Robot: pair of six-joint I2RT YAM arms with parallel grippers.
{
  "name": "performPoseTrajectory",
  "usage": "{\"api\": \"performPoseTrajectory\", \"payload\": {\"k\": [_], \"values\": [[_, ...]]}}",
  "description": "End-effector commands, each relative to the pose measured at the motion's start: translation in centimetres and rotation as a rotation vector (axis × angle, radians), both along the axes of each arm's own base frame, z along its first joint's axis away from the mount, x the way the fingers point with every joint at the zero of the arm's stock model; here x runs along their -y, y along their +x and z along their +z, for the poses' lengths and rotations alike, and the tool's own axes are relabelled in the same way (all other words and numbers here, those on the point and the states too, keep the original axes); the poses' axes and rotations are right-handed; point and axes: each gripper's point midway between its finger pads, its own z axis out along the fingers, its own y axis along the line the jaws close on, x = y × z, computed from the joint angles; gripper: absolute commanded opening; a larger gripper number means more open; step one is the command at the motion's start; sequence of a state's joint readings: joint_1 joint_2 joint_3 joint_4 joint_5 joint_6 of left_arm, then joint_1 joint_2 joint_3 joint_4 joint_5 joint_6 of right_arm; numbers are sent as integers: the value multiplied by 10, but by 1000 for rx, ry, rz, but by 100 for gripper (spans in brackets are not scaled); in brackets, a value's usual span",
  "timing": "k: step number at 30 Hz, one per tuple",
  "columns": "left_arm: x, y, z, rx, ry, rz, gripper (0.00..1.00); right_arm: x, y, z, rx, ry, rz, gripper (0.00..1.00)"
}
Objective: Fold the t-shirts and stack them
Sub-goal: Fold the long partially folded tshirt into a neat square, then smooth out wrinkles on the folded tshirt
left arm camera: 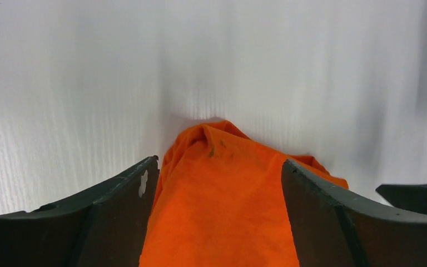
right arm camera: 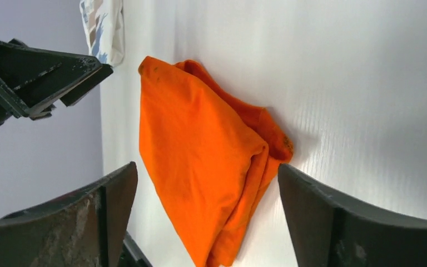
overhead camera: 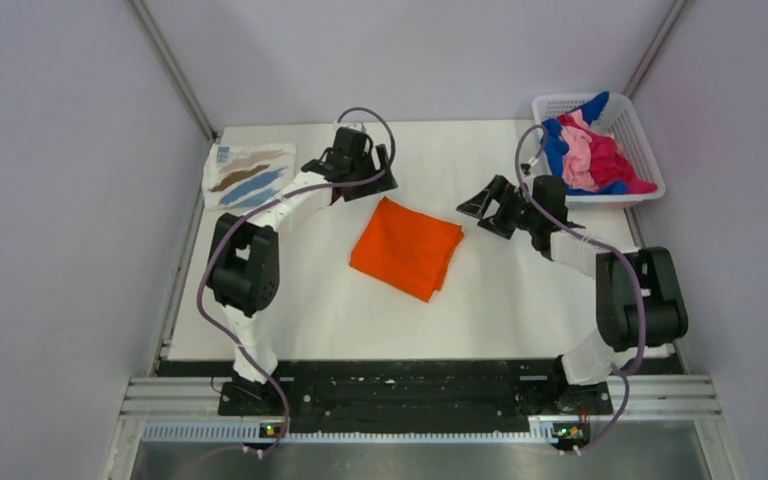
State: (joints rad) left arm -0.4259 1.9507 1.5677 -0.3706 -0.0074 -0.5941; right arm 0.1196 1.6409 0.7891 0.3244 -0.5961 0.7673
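Jaws stand wide open and empty on both the left arm [overhead camera: 290,200] and the right arm [overhead camera: 572,243]. They flank a folded orange t-shirt [overhead camera: 407,247] that lies flat near the middle of the white tabletop [overhead camera: 500,310]. The left jaws sit at the shirt's far corner, and the wrist view shows orange cloth framed between them. The right jaws sit just off its right corner, apart from the cloth. A folded white t-shirt with brown and blue streaks [overhead camera: 248,175] rests at the far left edge of the tabletop. At the far right corner, a white lattice basket [overhead camera: 642,140] holds a crumpled heap of blue [overhead camera: 558,150], pink [overhead camera: 582,150] and magenta [overhead camera: 617,165] t-shirts.
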Motion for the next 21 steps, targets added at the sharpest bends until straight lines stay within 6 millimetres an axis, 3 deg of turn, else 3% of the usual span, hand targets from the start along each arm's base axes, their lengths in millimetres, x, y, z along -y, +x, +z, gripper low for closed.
{"api": "performPoseTrajectory", "payload": {"k": [1,5,9,11,16,21], "values": [[24,-27,38,55,-131,-167,86,7,-6,39,135,-133,-34,99],[44,-46,27,15,-222,-278,89,-26,-31,51,184,-119,61,99],[53,-40,14,-12,-229,-291,89,-65,-42,60,224,-73,179,99],[57,-33,8,-13,-235,-295,89,-74,-38,56,218,-57,197,99],[64,-18,-26,-75,-209,-295,89,-81,-25,28,166,-63,208,99],[51,-8,-62,-122,-133,-235,89,-70,-12,-17,76,-146,175,99]]}}
